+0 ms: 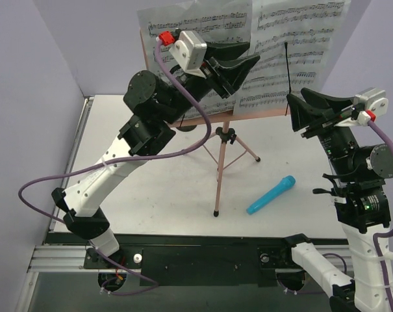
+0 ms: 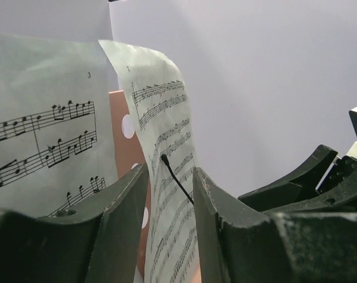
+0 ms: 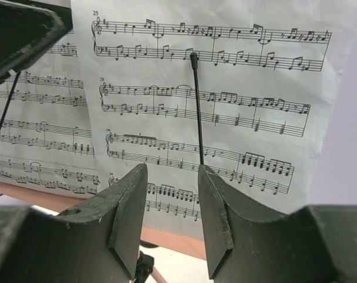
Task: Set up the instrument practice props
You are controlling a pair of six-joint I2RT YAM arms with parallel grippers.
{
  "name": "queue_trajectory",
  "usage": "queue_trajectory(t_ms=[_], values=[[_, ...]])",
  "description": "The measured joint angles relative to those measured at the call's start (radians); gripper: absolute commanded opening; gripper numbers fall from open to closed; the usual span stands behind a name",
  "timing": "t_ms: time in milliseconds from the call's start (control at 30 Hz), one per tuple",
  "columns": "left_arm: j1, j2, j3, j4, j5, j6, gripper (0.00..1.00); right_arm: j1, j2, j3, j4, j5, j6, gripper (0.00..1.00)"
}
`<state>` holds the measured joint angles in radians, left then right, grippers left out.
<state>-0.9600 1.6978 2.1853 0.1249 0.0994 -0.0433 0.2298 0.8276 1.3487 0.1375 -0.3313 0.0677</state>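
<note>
The pink music stand (image 1: 220, 170) stands on thin tripod legs mid-table. Two white sheets of printed music rest side by side on its desk, the left sheet (image 1: 202, 19) and the right sheet (image 1: 303, 39). A black wire page holder (image 3: 196, 106) lies over the right sheet. My left gripper (image 1: 251, 53) is open in front of the sheets' middle; its wrist view shows the hole-punched desk (image 2: 120, 112) and a curling sheet edge (image 2: 166, 106) beyond the gap (image 2: 169, 177). My right gripper (image 1: 297, 104) is open just before the right sheet (image 3: 237, 82), holding nothing (image 3: 171, 177).
A blue microphone-shaped toy (image 1: 271, 195) lies on the white table to the right of the tripod legs. Lavender walls close in the left, back and right. The arms' black base rail (image 1: 196, 260) runs along the near edge.
</note>
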Motion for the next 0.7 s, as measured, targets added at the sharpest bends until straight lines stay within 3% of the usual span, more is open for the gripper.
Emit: queue_trajectory(t_ms=[367,700], values=[[-0.002,-0.243,-0.208,-0.082,0.023,-0.023,0.64,0.0,-0.08,-0.077,-0.06,0.021,0.013,0.36],[-0.002,-0.648,-0.735,-0.173,-0.04,-0.032,0.66,0.0,-0.21,-0.22,-0.134,-0.003,0.12,0.36]])
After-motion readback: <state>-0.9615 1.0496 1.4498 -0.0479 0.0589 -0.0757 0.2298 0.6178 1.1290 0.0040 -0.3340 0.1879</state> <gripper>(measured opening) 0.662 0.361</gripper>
